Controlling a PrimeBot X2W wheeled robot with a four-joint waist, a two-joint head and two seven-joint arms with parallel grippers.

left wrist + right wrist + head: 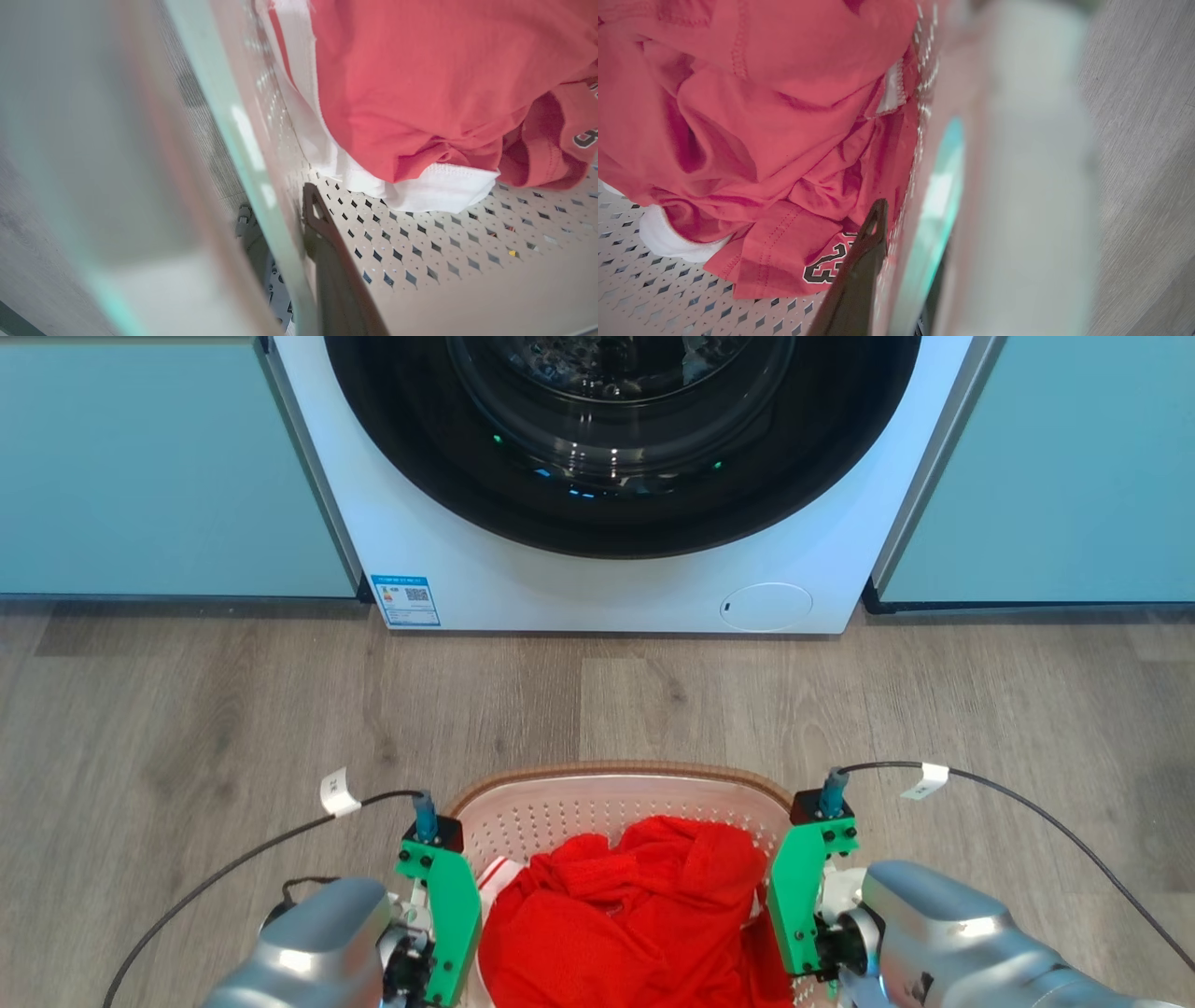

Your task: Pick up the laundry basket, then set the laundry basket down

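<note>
Left gripper (280,210) is on the left side wall of the laundry basket (616,779). One dark finger (327,247) is inside against the perforated wall, the other is outside, partly seen past the wall edge, so the jaws are clamped on that wall. Right gripper (901,233) mirrors it on the right side wall, with its inner finger (864,261) against the inside face. The outer one is barely visible past the blurred rim, and the wall runs between them, so the jaws are clamped there too. In the head view both green wrist brackets (448,905) stand at the basket's two sides, fingers pointing down out of sight, and the basket spans the gap between the two sets of jaws. Its brown rim curves across just beyond them. A red garment (635,915) is piled inside between the jaws, touching the right inner finger, with black print near that fingertip. White cloth (434,191) pokes out under the red, just beyond the left inner finger. The washer (616,588) is straight ahead, well past the basket, door shut, with teal cabinets (140,467) on either side. Wood-look floor (187,709) lies under and around the basket. Can't tell whether the basket base is on the floor or off it. A black cable (233,868) loops out from each wrist.
</note>
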